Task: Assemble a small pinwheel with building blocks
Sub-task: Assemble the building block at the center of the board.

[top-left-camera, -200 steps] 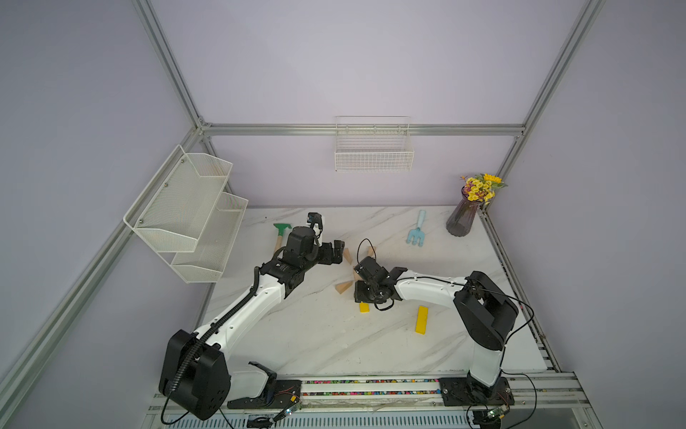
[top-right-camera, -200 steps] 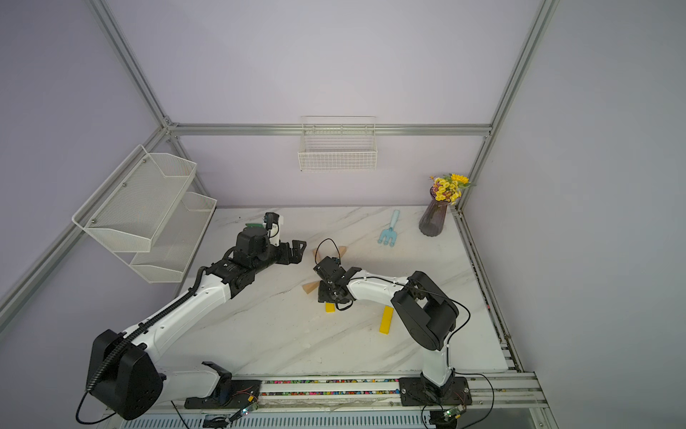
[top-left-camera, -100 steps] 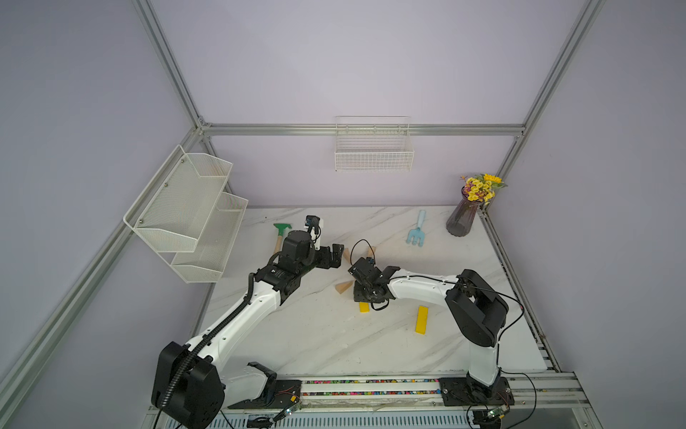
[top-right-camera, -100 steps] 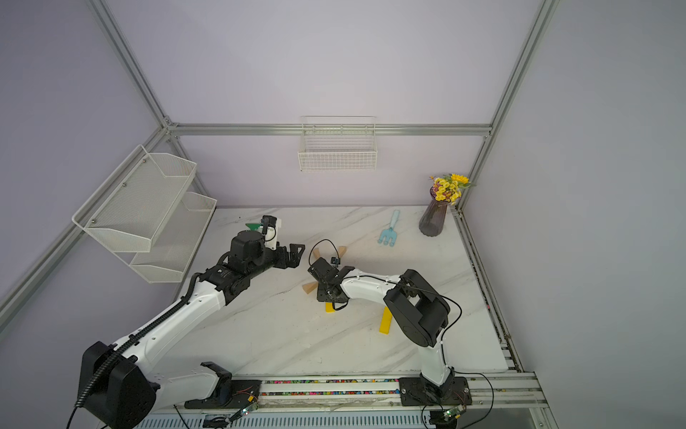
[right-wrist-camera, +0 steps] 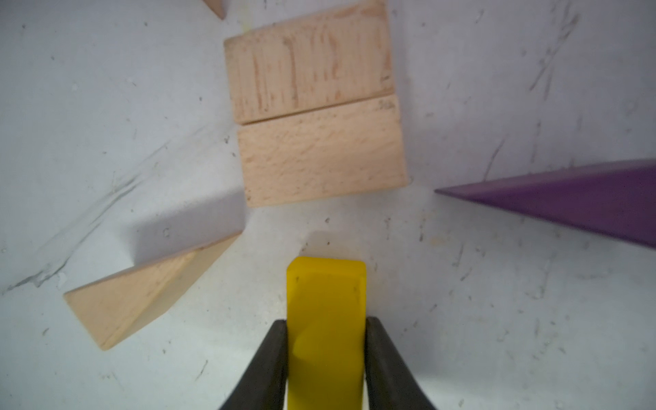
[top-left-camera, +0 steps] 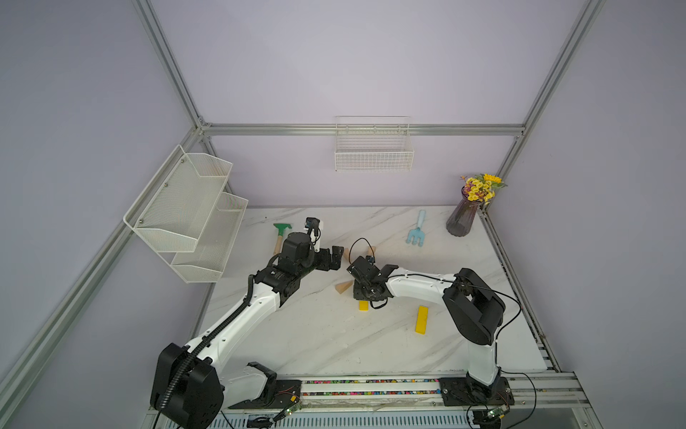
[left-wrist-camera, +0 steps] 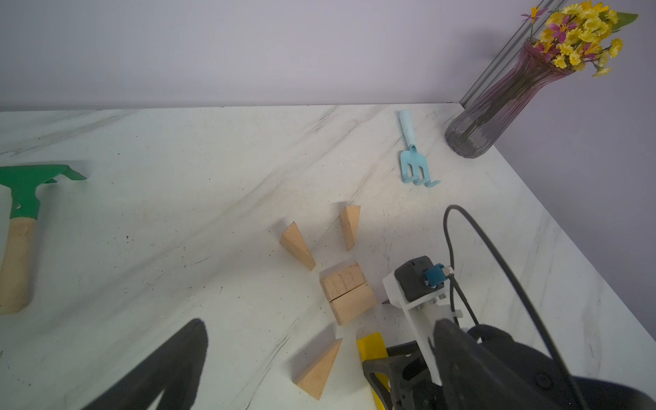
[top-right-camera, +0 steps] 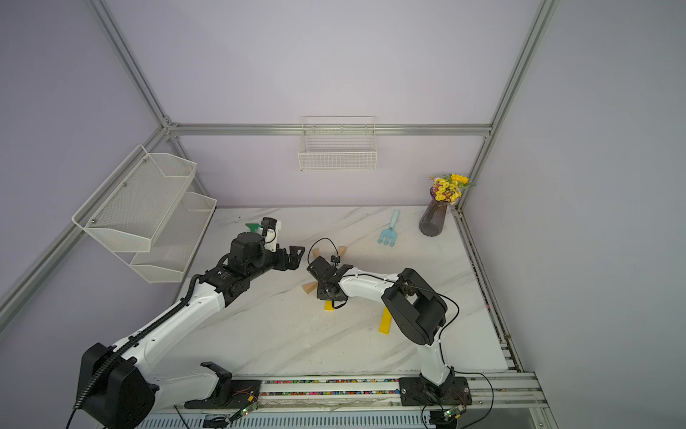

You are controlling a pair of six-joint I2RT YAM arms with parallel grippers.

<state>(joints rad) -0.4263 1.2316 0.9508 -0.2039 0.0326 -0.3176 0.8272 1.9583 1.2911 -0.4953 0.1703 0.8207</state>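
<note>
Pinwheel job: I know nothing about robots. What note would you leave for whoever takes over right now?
Left gripper: open, holds nothing.
Right gripper: shut on a yellow bar, whose end lies just short of the hub.
Done: two-block hub laid, with three wood wedges and the purple wedge around it, each slightly apart from it.
Left: bring the bar up to the hub; probably add the second yellow bar.

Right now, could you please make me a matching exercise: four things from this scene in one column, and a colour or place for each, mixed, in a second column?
Things:
1. fork
2. rake
3. vase
4. bar between the fingers of the right hand

Colour or place:
A. green head, wooden handle
B. yellow
C. light blue
D. stands in a back corner

Pairs: 1-C, 2-A, 3-D, 4-B.
</note>
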